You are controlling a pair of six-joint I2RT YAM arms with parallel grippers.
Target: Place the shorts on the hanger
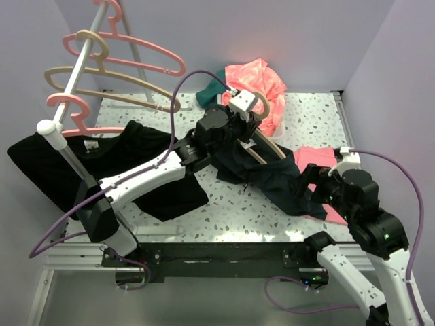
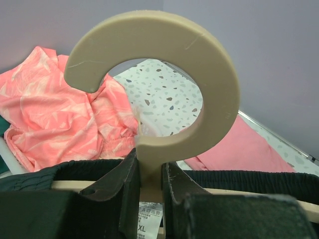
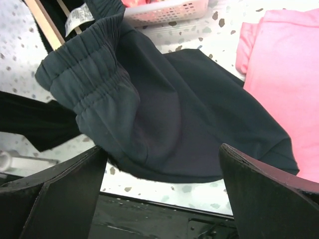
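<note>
My left gripper (image 1: 251,121) is shut on the neck of the beige hanger (image 1: 262,146), just below its hook (image 2: 199,74); in the left wrist view the gripper (image 2: 149,172) has one finger on each side of the neck. The dark shorts (image 1: 272,173) are draped about the hanger, their elastic waistband (image 2: 249,177) along its bar and a white XL label (image 2: 148,216) below. The rest of the shorts (image 3: 174,114) trails onto the table. My right gripper (image 1: 311,187) is open and empty at the shorts' near right edge, and the right wrist view shows it (image 3: 162,194) just short of the fabric.
A black T-shirt (image 1: 136,159) lies at the left under the left arm. A salmon-pink garment (image 1: 255,81) fills a white basket (image 3: 169,10) at the back. A pink cloth (image 1: 318,159) lies beside the right gripper. A rack (image 1: 75,75) with pink and beige hangers stands back left.
</note>
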